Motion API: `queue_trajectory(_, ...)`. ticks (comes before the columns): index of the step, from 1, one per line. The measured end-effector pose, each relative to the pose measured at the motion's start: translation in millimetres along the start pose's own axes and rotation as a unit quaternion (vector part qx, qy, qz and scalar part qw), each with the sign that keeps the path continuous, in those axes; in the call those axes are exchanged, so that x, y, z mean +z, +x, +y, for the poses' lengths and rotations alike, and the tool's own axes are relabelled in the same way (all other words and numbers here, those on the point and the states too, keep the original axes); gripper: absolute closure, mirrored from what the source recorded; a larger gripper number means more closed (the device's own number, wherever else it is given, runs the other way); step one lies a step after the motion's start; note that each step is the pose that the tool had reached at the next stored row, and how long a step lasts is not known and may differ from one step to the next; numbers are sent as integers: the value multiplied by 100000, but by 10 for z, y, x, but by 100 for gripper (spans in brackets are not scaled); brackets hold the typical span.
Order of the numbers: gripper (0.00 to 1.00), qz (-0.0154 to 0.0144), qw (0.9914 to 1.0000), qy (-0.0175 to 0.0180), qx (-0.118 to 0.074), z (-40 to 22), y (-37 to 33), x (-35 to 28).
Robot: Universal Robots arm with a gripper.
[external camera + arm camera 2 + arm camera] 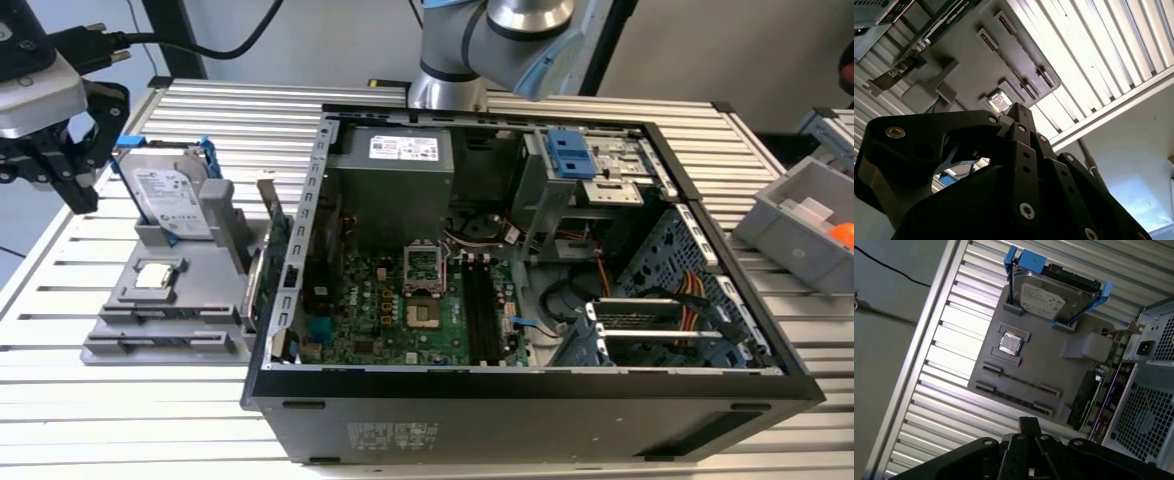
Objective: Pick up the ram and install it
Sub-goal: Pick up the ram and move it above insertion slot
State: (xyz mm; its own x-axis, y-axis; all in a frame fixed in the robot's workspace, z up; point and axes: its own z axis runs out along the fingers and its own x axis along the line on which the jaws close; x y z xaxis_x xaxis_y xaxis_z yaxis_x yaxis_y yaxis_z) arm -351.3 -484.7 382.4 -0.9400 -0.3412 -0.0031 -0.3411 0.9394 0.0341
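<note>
Gripper (1029,422), fingers closed together and empty, poised above and beside the grey holder (1046,360); the ram (1016,399), apparently the thin dark strip in the slot row nearest the tool, lies below and just ahead, long axis crosswise to its reach

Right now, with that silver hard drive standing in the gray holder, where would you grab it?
By its free upper edge, coming down from above. The hard drive stands on edge in the gray holder, which boxes in its lower part. Its broad flat faces are exposed higher up; probably pinch across them, between the blue rails.
</note>
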Motion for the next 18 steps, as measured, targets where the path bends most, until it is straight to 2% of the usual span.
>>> queue_trajectory(12,100,67,99985,27,-1731,0,0,0)
queue_trajectory(18,100,70,99984,25,-1770,0,0,0)
